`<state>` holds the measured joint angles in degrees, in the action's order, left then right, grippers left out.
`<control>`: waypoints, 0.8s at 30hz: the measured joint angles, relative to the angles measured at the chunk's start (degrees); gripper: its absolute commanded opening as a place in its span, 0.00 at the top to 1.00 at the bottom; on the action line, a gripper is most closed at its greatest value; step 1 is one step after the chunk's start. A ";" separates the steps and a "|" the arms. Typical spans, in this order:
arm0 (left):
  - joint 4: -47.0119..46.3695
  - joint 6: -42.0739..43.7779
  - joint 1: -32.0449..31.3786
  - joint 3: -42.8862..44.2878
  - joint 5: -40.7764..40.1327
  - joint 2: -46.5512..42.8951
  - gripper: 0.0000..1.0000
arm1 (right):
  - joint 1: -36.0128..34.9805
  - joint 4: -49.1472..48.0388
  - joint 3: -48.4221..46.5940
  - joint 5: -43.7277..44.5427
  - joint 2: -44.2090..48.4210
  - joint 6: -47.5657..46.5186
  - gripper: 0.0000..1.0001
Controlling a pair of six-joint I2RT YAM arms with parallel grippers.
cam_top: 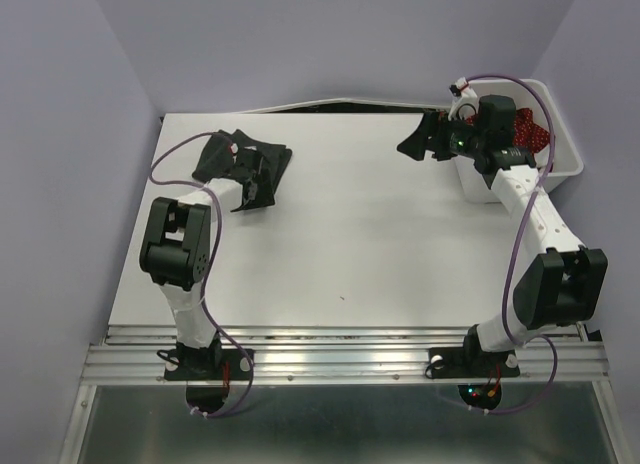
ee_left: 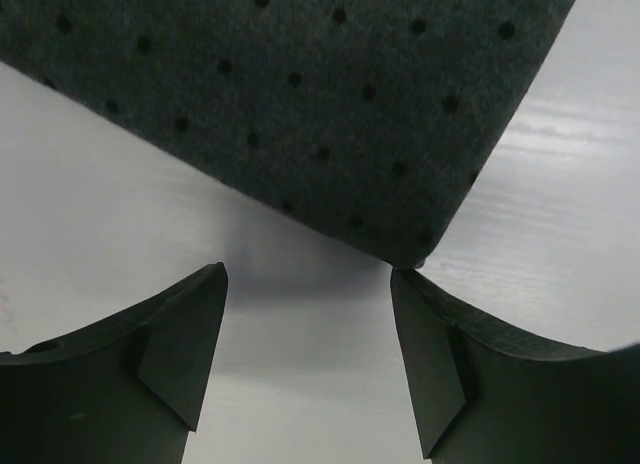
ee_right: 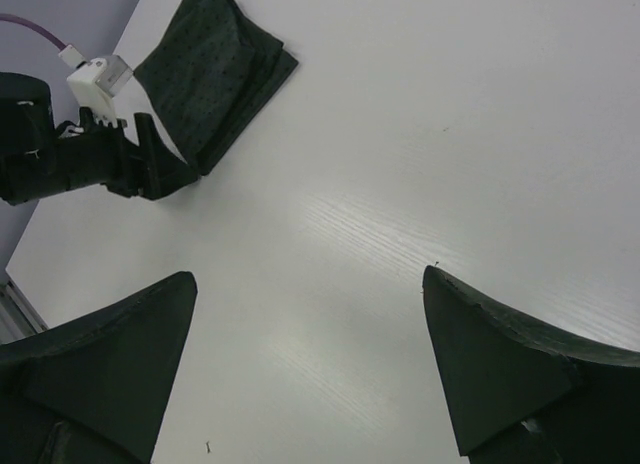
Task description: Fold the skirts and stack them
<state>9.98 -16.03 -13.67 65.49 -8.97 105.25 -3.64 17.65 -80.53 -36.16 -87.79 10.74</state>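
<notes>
The folded charcoal skirt (cam_top: 215,156) is lying far left on the bench (cam_top: 370,234), the left pincer (ee_left: 308,284) hovering spread at its edge. The right pincer (ee_right: 310,284) is hanging apart beside the far-right bin (cam_top: 566,154) holding the red skirt (cam_top: 537,136).

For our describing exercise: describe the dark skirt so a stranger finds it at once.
On the white table, look to the far left corner. A folded skirt lies there, charcoal with small dark dots, unlike the red cloth in the white bin.

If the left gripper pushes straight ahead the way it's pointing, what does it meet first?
Most likely the folded dark charcoal dotted cloth skirt lying just ahead of the open left gripper; depth is unclear.
</notes>
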 measured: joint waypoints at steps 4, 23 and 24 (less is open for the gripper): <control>-1.73 -1.09 0.20 3.50 -0.59 3.82 0.23 | 0.00 0.07 0.00 0.09 0.00 0.00 0.00; 3.91 3.50 6.01 33.66 1.36 23.56 0.17 | 0.00 0.15 -1.16 0.35 -2.69 -0.04 0.00; 3.93 4.81 5.84 33.66 1.46 23.56 0.16 | 0.09 0.15 -1.18 0.66 -2.69 -0.09 0.00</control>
<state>13.91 -11.22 -7.84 99.15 -7.51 128.81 -3.55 17.80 -81.71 -35.51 -90.48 10.66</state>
